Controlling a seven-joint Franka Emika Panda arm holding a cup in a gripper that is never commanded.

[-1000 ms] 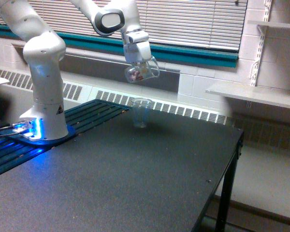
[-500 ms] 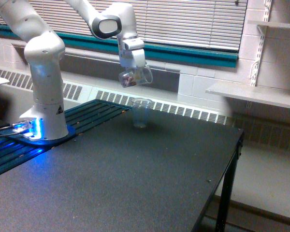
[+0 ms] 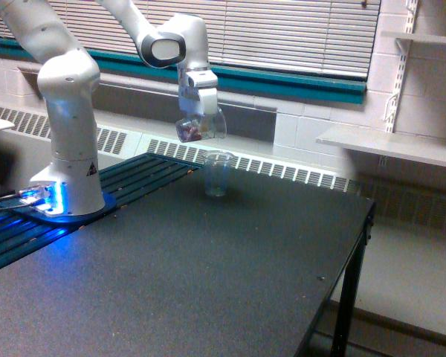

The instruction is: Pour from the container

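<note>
In the exterior view my gripper [image 3: 197,111] is shut on the container [image 3: 194,129], a small clear rounded cup with reddish-brown bits inside. It hangs in the air, tilted, a little above and to the left of a taller clear tumbler [image 3: 217,173] that stands upright on the dark table [image 3: 208,275]. The container's lower end sits just above and left of the tumbler's rim, not touching it. My fingertips are hidden behind the cup.
The arm's white base [image 3: 68,160] stands at the exterior view's left on a blue-lit plate. A slatted dark rack [image 3: 145,172] lies beside it. The table's right edge [image 3: 357,245] drops to the floor. A white shelf [image 3: 390,145] juts from the right wall.
The gripper with the container has moved left and down, from above the tumbler's right side to above its left side, and the cup has turned.
</note>
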